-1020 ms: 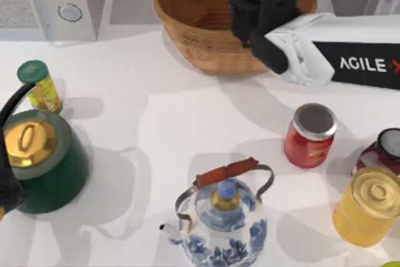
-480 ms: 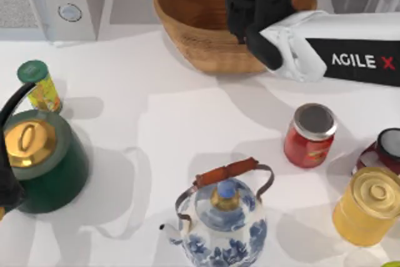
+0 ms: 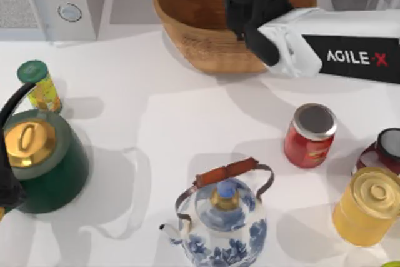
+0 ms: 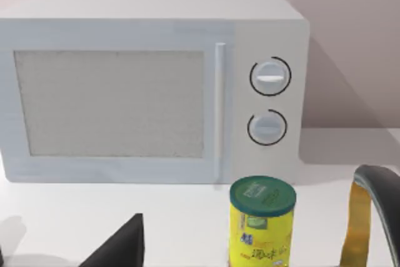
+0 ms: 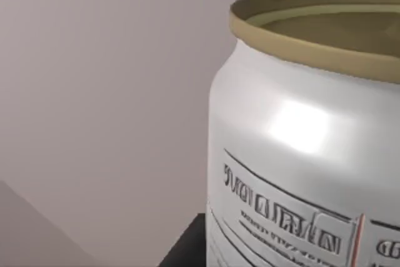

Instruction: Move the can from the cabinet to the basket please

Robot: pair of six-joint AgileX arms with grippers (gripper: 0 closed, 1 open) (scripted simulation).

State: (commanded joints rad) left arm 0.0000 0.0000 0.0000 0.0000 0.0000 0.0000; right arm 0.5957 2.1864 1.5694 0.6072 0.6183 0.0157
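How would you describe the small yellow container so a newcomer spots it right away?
Start at the white microwave in the table's far left corner. Just in front of it, next to the dark green kettle with the gold lid, stands the small yellow container. It is the only slim yellow cylinder with a green cap; the other yellow jar, far right, is wider and gold-lidded.
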